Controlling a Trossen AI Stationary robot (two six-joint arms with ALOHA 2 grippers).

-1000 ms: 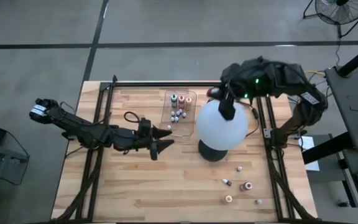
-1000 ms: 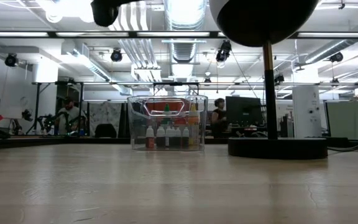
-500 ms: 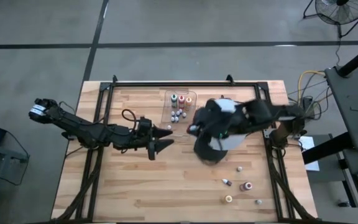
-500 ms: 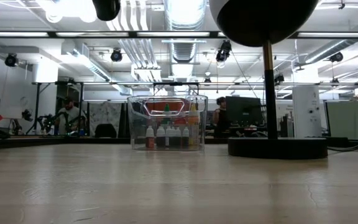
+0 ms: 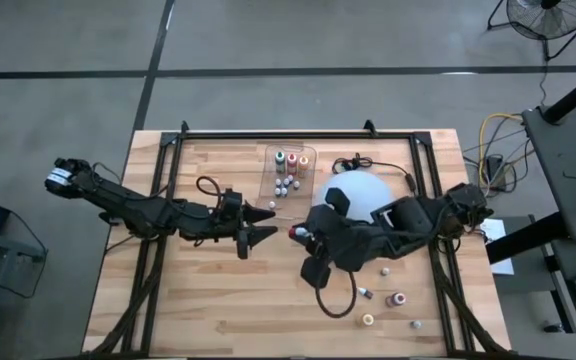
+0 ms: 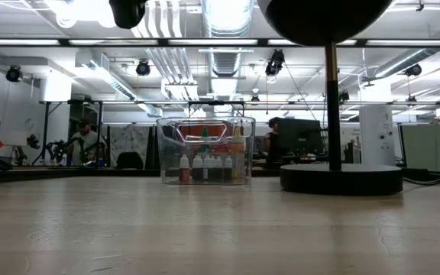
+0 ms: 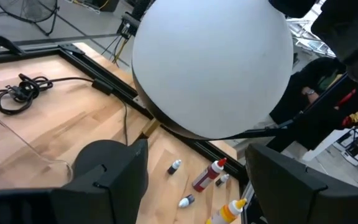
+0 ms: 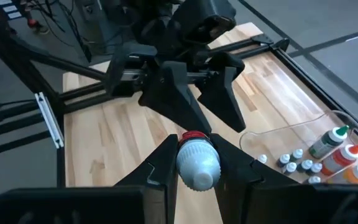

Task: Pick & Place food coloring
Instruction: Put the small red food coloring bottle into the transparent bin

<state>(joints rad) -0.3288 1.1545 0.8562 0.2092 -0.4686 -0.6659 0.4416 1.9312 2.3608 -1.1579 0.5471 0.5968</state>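
My right gripper (image 5: 296,233) reaches over the white globe (image 5: 363,195) and is shut on a small food coloring bottle (image 8: 197,163), white with a red end, above the table's middle. My left gripper (image 5: 268,220) is open and empty just left of it, with its fingers (image 8: 176,99) pointing at the bottle. The clear tray (image 5: 288,172) at the far middle holds several bottles upright. Several loose bottles (image 5: 396,298) lie on the wood at the near right, and they also show in the left wrist view (image 7: 209,174). My right gripper pinches the bottle between its two fingers (image 8: 163,163), one on each side of the white ribbed part (image 8: 199,169). The red end (image 8: 194,135) sticks out past the fingertips. The fingers point toward the table's left. The bottle is lifted clear of the table.
The globe's black base (image 6: 341,179) stands right of the tray (image 6: 205,153). A black cord (image 5: 353,162) lies coiled behind the globe. Black rails (image 5: 158,200) run along the table's sides.
My right gripper has swung from the far side of the globe, over it, toward the table's near left. It now stands close in front of my left gripper.
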